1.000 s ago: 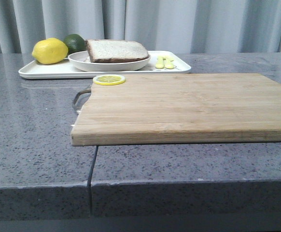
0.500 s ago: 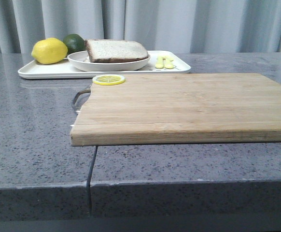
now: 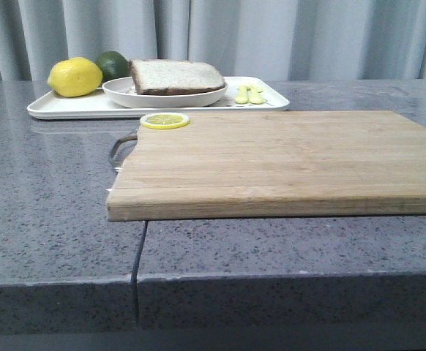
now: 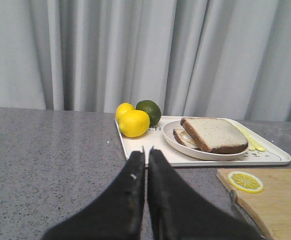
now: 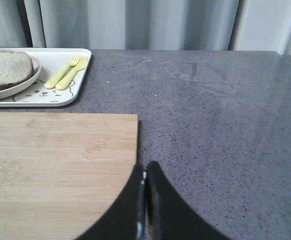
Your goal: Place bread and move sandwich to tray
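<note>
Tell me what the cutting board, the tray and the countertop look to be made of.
Cutting board: pale wood, possibly bamboo, matte; long parallel strips and grain show.
Tray: smooth white material, probably plastic or melamine, though it could be ceramic; soft sheen, rounded low rim, printed drawing.
Countertop: grey speckled stone or a stone-look composite, polished; it dimly reflects the tray and has a seam.

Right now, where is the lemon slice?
In the front view, the lemon slice lies on the cutting board's far left corner, just before the tray.
</note>
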